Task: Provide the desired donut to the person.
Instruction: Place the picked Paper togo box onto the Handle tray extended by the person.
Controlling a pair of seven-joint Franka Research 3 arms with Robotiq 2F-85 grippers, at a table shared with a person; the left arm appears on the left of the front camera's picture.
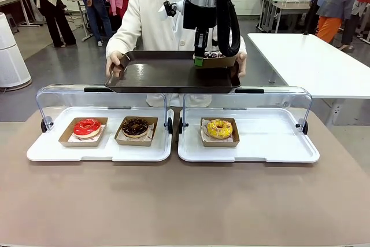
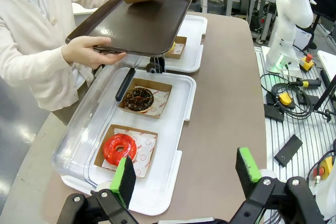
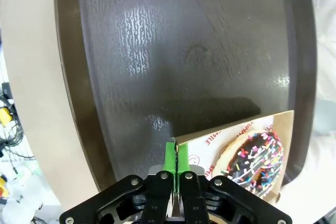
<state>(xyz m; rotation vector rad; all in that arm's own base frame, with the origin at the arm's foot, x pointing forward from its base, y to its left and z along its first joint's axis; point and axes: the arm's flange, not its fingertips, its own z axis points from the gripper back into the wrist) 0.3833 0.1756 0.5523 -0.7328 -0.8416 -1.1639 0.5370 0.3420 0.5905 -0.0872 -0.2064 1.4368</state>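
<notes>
Right gripper (image 3: 177, 148) pinching one sprinkled-donut carton (image 3: 226, 136) over one brown tray (image 1: 167, 76), tray held by person's two hands (image 1: 114, 62), left gripper (image 2: 186, 170) spread, three donuts below: red donut (image 1: 87, 126), chocolate donut (image 1: 136, 126), yellow donut (image 1: 219, 128).

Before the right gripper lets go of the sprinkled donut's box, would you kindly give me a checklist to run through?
1. Right gripper shut on the box edge: ok.
2. Sprinkled donut seated in the box: ok.
3. Box above the brown tray, inside its rim: ok.
4. Box bottom resting on the tray: cannot tell.
5. Person's hands gripping both tray sides: ok.
6. Left gripper open, away from the tray: ok.
</notes>
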